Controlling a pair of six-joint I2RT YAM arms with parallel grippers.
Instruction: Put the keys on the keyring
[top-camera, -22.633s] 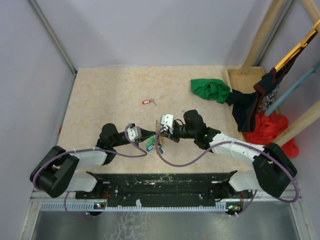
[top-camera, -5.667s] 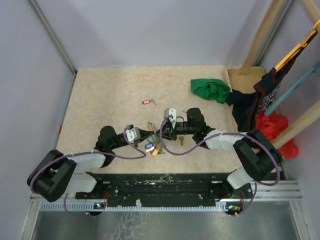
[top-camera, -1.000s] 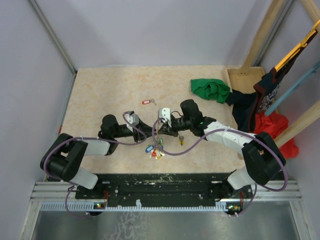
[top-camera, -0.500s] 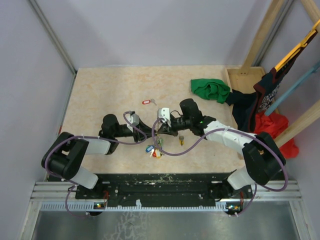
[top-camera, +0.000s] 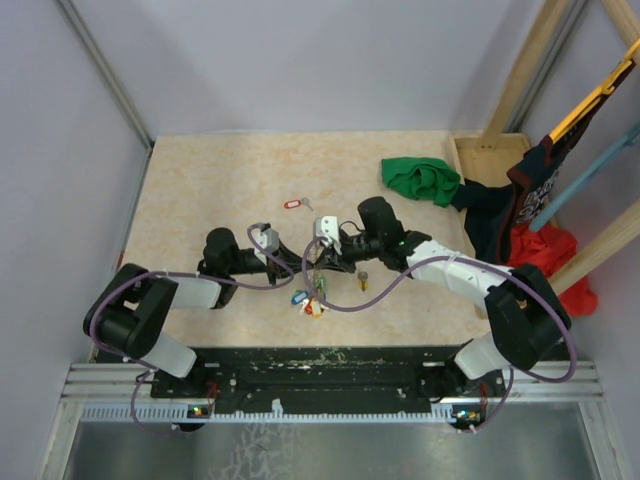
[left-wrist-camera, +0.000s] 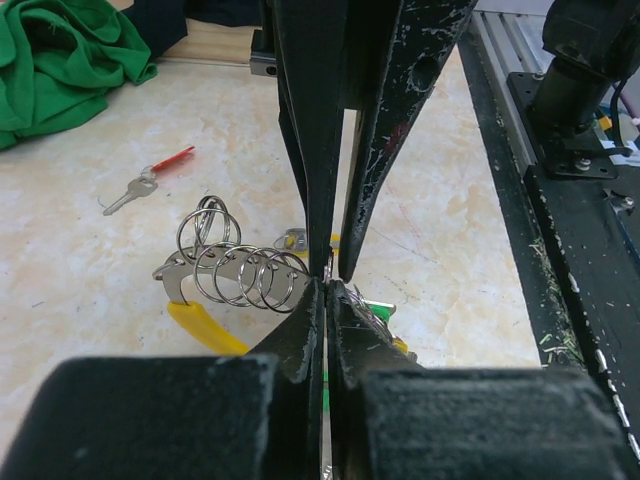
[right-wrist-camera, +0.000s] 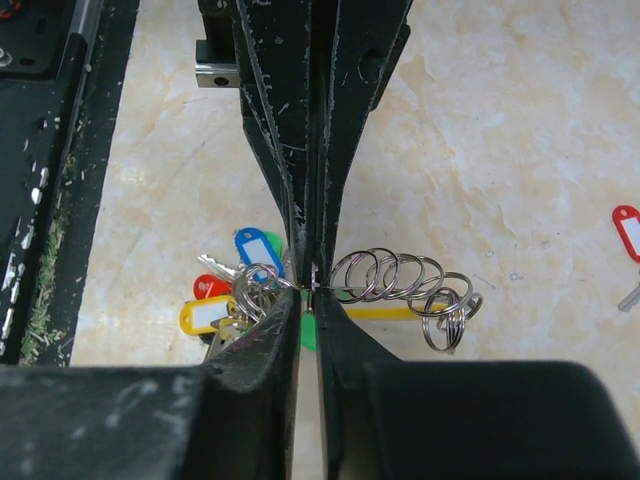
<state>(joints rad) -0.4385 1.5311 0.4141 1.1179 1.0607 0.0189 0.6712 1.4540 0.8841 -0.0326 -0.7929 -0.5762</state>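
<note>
From above, we see the large thin grey metal keyring (top-camera: 312, 296), with its bunch of keys and blue, green, yellow and red plastic tags. It hangs above the beige marbled table (top-camera: 200, 190) near the front middle, just below the spot where the left gripper (top-camera: 303, 263) and right gripper (top-camera: 320, 262) meet tip to tip. A dull brass key with a dark head (top-camera: 362, 278) lies loose just beside the right arm. A key with a red oblong tag (top-camera: 293, 204) lies farther back, well apart. Compared with a second ago, the tags look about the same and the left jaws are still closed, while the arms have barely shifted. The left wrist view adds detail lost from above. The left fingers (left-wrist-camera: 300, 330) are pressed together, and the right gripper's fingers come down from the top edge to touch them. A row of small steel split rings (left-wrist-camera: 240, 272) sits just left of the tips, with a crumpled green cloth (left-wrist-camera: 60, 50) far behind. The right wrist view shows the right fingers (right-wrist-camera: 270, 330) closed to a hairline gap. Here the keyring's wire loops and its blue, red and yellow tags fan out to the left of the tips, with the split rings to the right. We cannot tell which pair actually pinches the thin wire.
</note>
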